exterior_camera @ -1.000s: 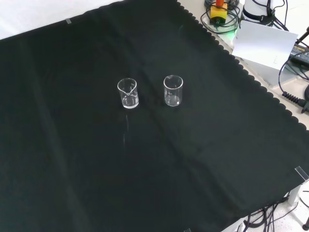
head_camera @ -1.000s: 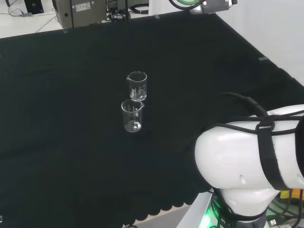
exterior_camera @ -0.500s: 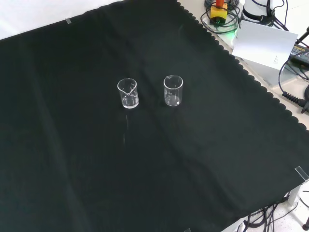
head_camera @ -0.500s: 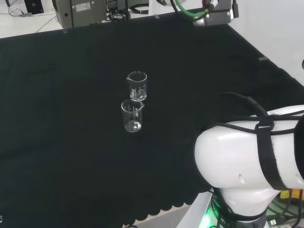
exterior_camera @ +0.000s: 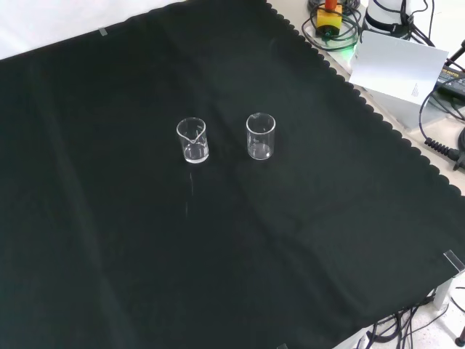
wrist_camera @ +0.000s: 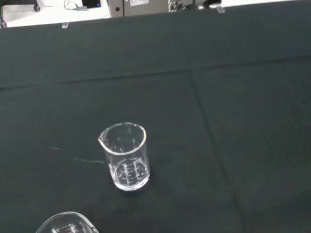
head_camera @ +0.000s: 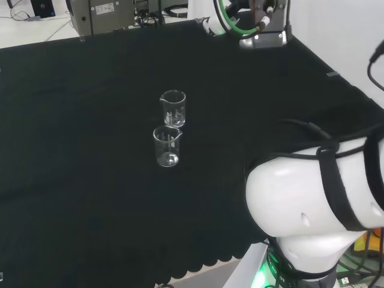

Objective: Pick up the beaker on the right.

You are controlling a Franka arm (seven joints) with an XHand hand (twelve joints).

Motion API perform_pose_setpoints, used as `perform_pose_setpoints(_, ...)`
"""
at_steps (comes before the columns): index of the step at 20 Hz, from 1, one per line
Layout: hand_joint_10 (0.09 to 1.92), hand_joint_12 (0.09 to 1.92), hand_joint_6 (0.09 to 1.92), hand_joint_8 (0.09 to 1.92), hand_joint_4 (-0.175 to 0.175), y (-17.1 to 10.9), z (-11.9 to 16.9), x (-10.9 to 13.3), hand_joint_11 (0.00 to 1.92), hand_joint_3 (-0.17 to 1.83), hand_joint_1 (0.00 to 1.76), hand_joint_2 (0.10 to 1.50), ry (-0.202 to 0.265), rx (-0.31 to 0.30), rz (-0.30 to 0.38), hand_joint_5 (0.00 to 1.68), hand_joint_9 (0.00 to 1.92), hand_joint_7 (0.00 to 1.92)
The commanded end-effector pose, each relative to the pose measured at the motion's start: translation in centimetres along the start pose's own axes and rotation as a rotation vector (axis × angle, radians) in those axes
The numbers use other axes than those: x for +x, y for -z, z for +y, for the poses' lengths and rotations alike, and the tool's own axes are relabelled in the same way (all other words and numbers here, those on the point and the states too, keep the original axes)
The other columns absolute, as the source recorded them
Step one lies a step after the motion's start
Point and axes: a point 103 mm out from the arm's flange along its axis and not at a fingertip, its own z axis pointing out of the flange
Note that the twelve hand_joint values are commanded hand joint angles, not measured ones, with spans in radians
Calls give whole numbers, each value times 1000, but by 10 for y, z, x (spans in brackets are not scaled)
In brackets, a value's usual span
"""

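Both small clear glass beakers [exterior_camera: 261, 136] [exterior_camera: 192, 140] sit untouched on the black-clothed bench [exterior_camera: 290, 240]; pickup not started, hand's finger state can't be told.

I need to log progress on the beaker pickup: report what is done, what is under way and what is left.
Done: nothing yet. Both beakers stand upright on the black cloth, apart from each other. Under way: the wrist view looks down on the cloth with one beaker near the middle of its picture. Left: reach the right beaker, front view, beside the left beaker, close the hand on it and lift.
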Motion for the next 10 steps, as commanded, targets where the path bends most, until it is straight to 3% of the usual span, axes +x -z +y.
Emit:
perform_pose_setpoints(1, 706, 1414, 87, 695, -51, -72, 90, -18, 76, 549, 714, 766, 75, 48, 121, 385, 358, 192)
perform_pose_setpoints(10, 698, 1419, 87, 692, -49, -142, 139, -17, 58, 561, 757, 701, 115, 106, 179, 379, 319, 173)
